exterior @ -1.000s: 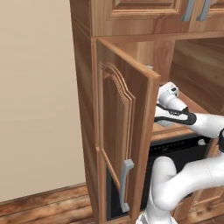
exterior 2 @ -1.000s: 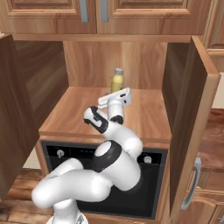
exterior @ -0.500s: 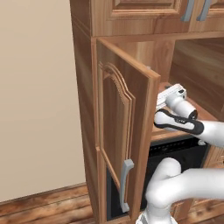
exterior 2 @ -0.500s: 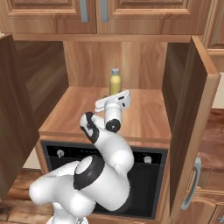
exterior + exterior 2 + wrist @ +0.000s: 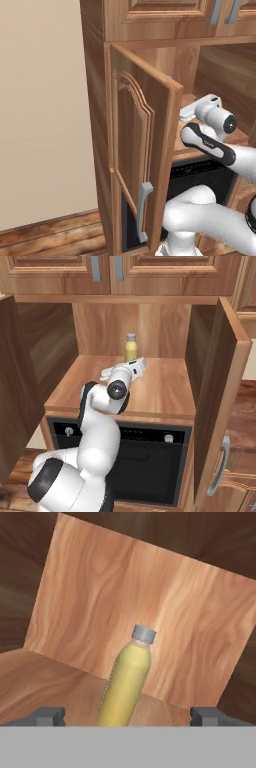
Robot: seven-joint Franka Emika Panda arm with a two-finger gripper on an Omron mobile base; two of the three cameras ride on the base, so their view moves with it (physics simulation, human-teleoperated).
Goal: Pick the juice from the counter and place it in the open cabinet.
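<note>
The juice (image 5: 130, 348) stands upright on the wooden shelf (image 5: 167, 387) of the open cabinet, close to its back wall. It is a small yellow bottle with a grey cap. In the hand view the juice (image 5: 125, 682) leans a little with the camera's roll and sits beyond my gripper (image 5: 129, 717), apart from it. Both fingertips (image 5: 50, 716) stand far apart at the lower corners, so the gripper is open and holds nothing. From the right base, my gripper (image 5: 136, 365) hovers over the shelf just in front of the bottle. The counter is partly in view beyond the right door.
The cabinet's left door (image 5: 142, 155) with its grey handle (image 5: 144, 210) swings out beside my arm. The right door (image 5: 216, 401) stands open too. A black oven front (image 5: 150, 461) lies below the shelf. Closed upper cabinets (image 5: 105, 273) hang overhead.
My hand has stayed just in front of the juice. The bottle stays standing at the back of the shelf, free of the fingers.
</note>
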